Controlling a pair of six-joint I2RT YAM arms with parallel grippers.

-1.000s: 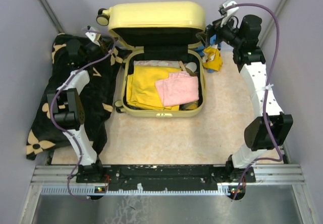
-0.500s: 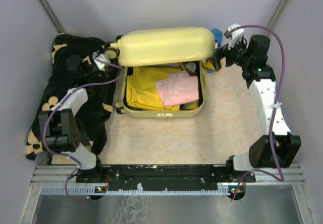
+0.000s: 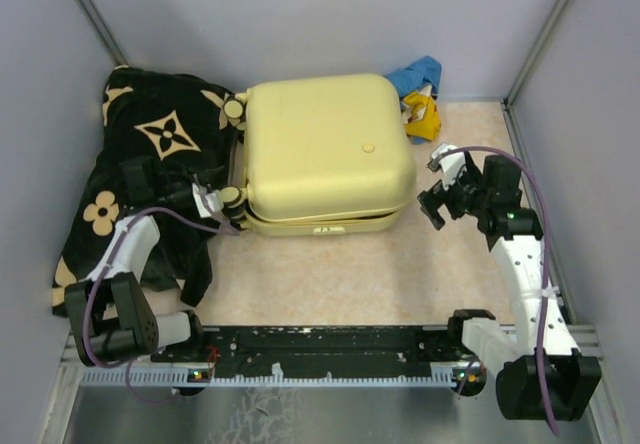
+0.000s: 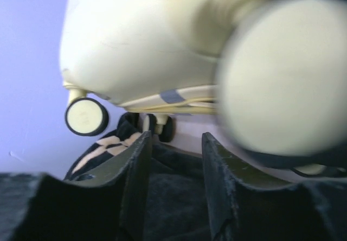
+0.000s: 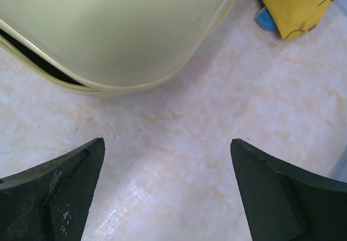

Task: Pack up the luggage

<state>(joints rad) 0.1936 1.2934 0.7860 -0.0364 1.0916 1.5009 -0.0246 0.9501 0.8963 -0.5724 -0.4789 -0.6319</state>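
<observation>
Just shut the luggage [image 3: 325, 154]: had the lid [image 3: 300, 124] upright a second ago, half down a moment later, and now flat over the yellow and pink clothes, hiding them. Reads as packing largely done and closing begun. Judging by the dark slit [image 5: 32, 62] along the seam in the right wrist view, not yet pressed tight or zipped. Lies mid-desk [image 3: 340, 274], toward 12 o'clock.

Let go on the left: had the left fingers [image 4: 135, 186] pressed together a second ago, now parted with nothing between them. Sit low at 9 o'clock of the luggage, just beside a wheel [image 4: 282, 78], with the shell looming close above in the wrist view; cannot tell whether touching. Hang over the black blanket [image 3: 150, 154] with tan flowers, heaped against the luggage from 8 to 10 o'clock.

Pulled the right fingers [image 5: 59, 192] back from the far corner to 3 o'clock of the luggage. Now near it but apart, spread wide over bare desk, holding nothing, aimed at a rounded corner. Left a yellow and blue cloth [image 3: 420, 104] out at 1 o'clock, just beside the shell; possibly still to be packed.
</observation>
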